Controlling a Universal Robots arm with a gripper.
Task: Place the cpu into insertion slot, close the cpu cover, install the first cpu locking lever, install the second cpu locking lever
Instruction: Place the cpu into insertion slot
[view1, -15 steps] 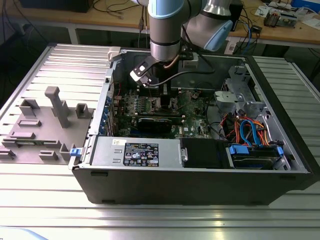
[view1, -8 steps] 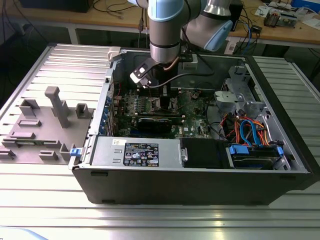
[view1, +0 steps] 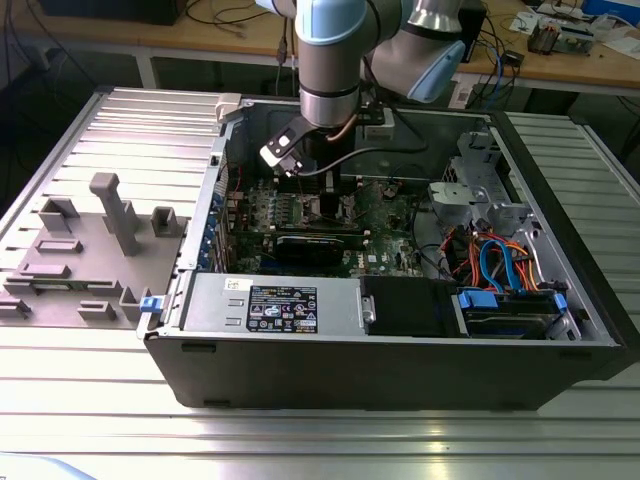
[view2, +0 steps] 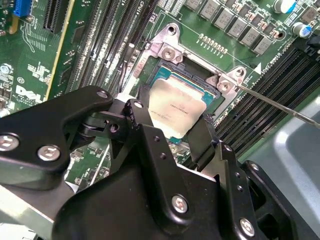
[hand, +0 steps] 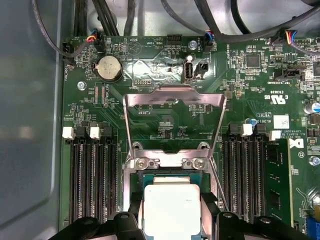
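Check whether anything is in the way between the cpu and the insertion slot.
Nothing visible does. The cpu cover is swung open, clear of the insertion slot, and the cpu, held by the pincer, is right at it.

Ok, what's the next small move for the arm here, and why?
Probably ease the cpu straight down: the fingers clamp its sides, it looks squared over the slot though I can't tell if it's seated, and the cover stands open.

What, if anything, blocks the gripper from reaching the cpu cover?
Probably nothing, so likely yes: the cpu cover is swung open just past the cpu, at which the gripper sits, with nothing crossing the gap.
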